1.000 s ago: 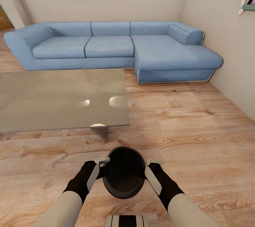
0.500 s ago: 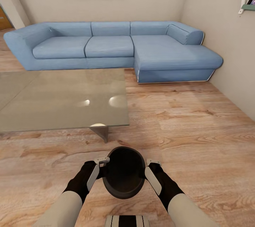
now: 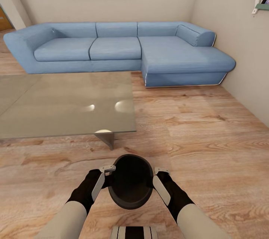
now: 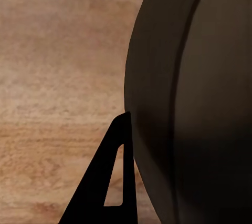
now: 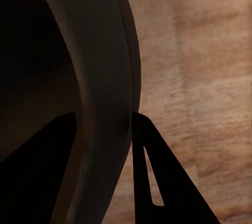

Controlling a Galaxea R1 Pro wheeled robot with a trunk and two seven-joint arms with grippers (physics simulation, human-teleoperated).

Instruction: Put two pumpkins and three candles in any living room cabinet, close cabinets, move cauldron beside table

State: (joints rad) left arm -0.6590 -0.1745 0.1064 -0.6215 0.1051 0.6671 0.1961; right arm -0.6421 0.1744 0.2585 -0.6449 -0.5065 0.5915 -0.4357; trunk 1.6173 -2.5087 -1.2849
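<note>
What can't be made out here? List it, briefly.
- Head view: the cauldron hides the floor beneath it, so whether it is set down or carried is unclear.
- Left wrist view: the left pincer's second finger is hidden behind the cauldron wall.
- Head view: the table is cut by the left edge.

Bright even render light, two soft glare spots on glossy tabletop (image 3: 74, 112), faint shadows, wide-angle stretch at edges, dim wrist views.
</note>
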